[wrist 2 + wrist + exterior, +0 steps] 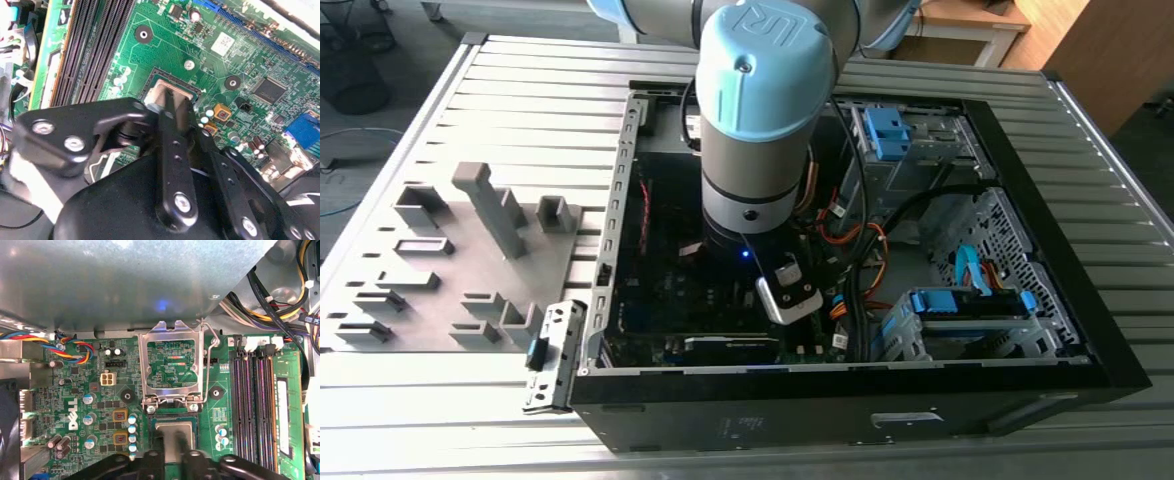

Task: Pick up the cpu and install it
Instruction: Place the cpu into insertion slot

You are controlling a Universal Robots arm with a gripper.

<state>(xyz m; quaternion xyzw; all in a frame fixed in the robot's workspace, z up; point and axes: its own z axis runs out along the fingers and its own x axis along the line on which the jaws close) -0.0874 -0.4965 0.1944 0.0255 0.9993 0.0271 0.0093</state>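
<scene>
So the cpu [165,437] is right at the socket [172,416], a pale silvery square inside the black frame's outline. The gripper [172,452] has its jaws pulled in narrow over it. In the second wrist view the cpu [159,92] pokes out from under one black finger [170,135] lying across its face, with the socket [172,79] edging it on the far side.

Room is tight-ish. In the first wrist view the metal load plate [145,365] is flipped open just beyond the socket, with its lever [214,342] alongside. A column of capacitors [132,432] runs close on one flank and the RAM slots [252,405] sit a bit further off on the other. Past the load plate there's a grey case panel [125,280] and a bundle of cables [280,305].

The second wrist view gives you the gripper [177,107] linkage up close, the capacitors [205,120] right next to the fingertips, and the RAM slots [90,45] from the other side.

In the exterior view the arm [754,120] drops straight into the open computer case [854,410], well inside its rim, with cables [874,245] and blue drive brackets [961,305] toward the exterior view's right. Grey fixture blocks [494,210] stand on the slatted table [520,100] just outside the case, at the exterior view's left
</scene>
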